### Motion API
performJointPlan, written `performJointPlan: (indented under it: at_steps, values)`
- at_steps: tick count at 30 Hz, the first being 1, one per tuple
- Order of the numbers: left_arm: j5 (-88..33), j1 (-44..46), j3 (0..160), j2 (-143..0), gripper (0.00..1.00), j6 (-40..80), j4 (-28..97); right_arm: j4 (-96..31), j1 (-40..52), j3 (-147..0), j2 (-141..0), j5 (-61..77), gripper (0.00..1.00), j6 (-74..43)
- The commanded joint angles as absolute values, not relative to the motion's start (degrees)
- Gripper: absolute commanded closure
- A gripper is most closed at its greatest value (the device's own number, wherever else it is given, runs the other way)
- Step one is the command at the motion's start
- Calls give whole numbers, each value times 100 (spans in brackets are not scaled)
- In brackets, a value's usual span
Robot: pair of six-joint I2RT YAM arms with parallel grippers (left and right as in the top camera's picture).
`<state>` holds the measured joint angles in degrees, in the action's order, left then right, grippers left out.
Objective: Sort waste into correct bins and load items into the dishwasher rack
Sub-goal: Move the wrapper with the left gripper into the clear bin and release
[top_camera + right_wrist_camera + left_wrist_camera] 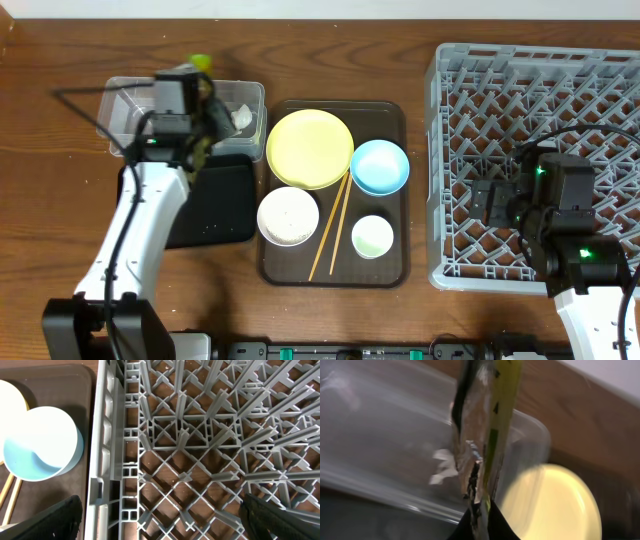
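While pinched in the L gripper (477, 522), the wrapper (492, 435) is held aslant over the tub (252, 100), right end; R gripper (160, 515) is seen open, empty.

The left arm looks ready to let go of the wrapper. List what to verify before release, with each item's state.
1. Yellow-green printed snack wrapper pinched in left claw: ok.
2. Left claw above the clear rectangular plastic tub: ok.
3. Whole wrapper inside the tub's rim: cannot tell; in the overhead view its tip shows past the far rim.
4. Room in the tub: ok; only a crumpled white scrap shows.
5. Right claw out of the way: ok; open over the light-grey lattice dishwasher rack.
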<state>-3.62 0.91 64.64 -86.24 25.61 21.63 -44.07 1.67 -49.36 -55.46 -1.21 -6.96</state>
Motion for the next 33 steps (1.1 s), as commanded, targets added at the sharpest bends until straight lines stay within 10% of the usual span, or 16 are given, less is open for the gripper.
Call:
performJointPlan:
  at_steps: [1,7,14,33]
  values:
    - [-185,-132,6473,-8792,94,4674,2121,-4416,156,-5048,-5540,-102,1,-722]
    - [-213,-180,6473,-9072,90,5433,1634,-4416,156,-5048,-5540,-102,1,-722]
    - [-237,-180,6473,-9131,49,5426,1566,-4414,156,-5048,-5540,-102,1,-722]
    - [-1590,882,6473,-9011,50,2303,3039,-4418,156,-5046,-5540,-102,1,-722]
